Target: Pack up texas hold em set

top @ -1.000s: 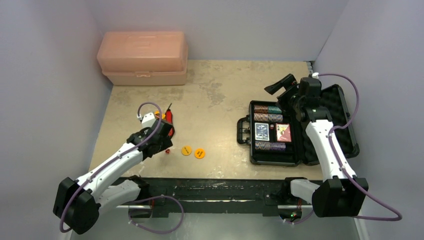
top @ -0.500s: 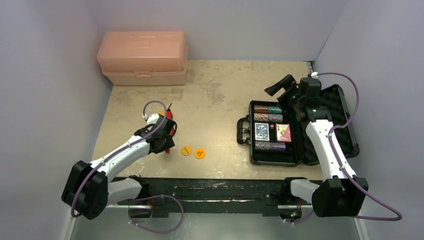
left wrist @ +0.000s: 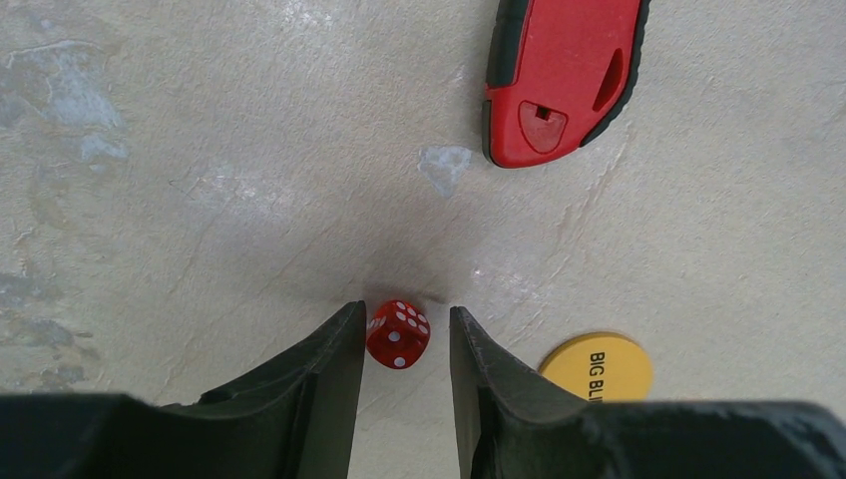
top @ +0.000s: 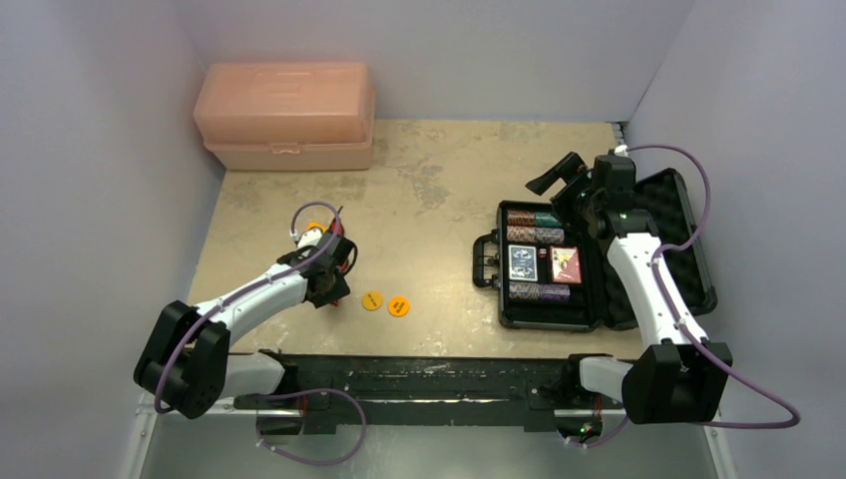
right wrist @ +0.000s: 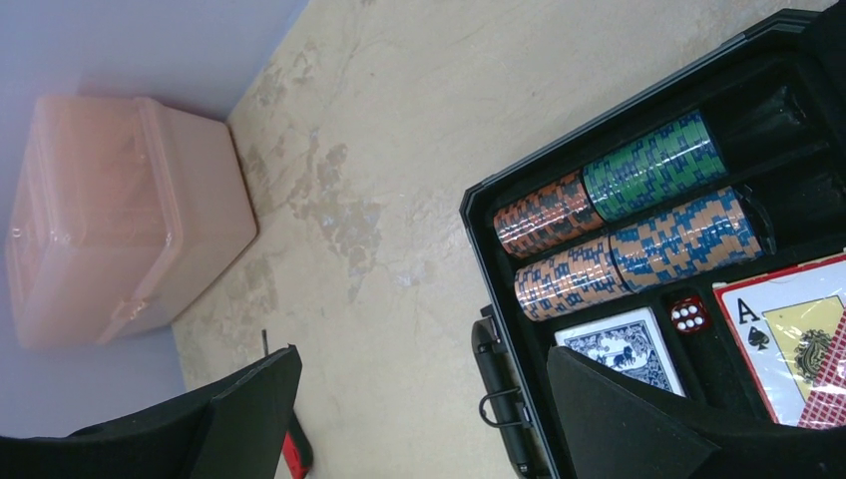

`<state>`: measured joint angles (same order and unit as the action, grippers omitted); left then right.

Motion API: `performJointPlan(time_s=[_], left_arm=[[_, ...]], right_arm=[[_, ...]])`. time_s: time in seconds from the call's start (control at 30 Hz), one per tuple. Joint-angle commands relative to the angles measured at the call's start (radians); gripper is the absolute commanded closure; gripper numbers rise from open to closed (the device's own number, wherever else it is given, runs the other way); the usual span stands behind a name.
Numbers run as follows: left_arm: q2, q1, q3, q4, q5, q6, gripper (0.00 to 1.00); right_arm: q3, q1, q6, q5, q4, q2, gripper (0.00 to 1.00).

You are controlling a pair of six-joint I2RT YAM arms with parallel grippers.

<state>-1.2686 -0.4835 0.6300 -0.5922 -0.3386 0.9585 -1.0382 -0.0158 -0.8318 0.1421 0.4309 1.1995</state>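
Note:
The black case (top: pixel 502 269) lies open at the right, with its foam lid (top: pixel 688 239) folded back. It holds rows of striped chips (right wrist: pixel 619 239), a blue deck (top: pixel 523 263), a red deck (top: pixel 565 263) and one red die (right wrist: pixel 687 312). A second red die (left wrist: pixel 398 334) lies on the table between the fingers of my left gripper (left wrist: pixel 404 309). The jaws are open around it, with the left finger at the die and a gap on the right. Two orange discs (top: pixel 372 299) (top: pixel 398 305) lie just right of it. My right gripper (right wrist: pixel 424 351) is wide open and empty above the case's far left corner.
A red utility knife (left wrist: pixel 564 75) lies just beyond the die, partly under the left arm in the top view (top: pixel 339 235). A peach toolbox (top: pixel 286 115) stands at the back left. The case handle (top: pixel 484 261) faces the table's middle. Walls close in the left, back and right.
My left arm has swung in and its gripper has come down around the red die. My right gripper has shifted slightly above the case.

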Motion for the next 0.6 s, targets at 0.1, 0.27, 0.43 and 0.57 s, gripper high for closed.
performJointPlan(time_s=[0.1,0.27,0.43,0.57], left_arm=[[0.008,0.008,0.005,-0.006,0.0,0.031,0.65],[0.017,0.008,0.005,-0.028,0.016,0.047,0.66],[0.013,0.008,0.008,-0.04,0.028,0.047,0.66],[0.011,0.009,0.004,-0.03,0.032,0.04,0.69]], right_arm=[[-0.023,-0.002,0.03,-0.012,0.003,-0.003,0.01],[-0.026,-0.002,0.032,-0.013,0.007,-0.007,0.01],[-0.025,-0.002,0.033,-0.016,0.009,-0.011,0.01],[-0.025,-0.002,0.032,-0.018,0.012,-0.012,0.01]])
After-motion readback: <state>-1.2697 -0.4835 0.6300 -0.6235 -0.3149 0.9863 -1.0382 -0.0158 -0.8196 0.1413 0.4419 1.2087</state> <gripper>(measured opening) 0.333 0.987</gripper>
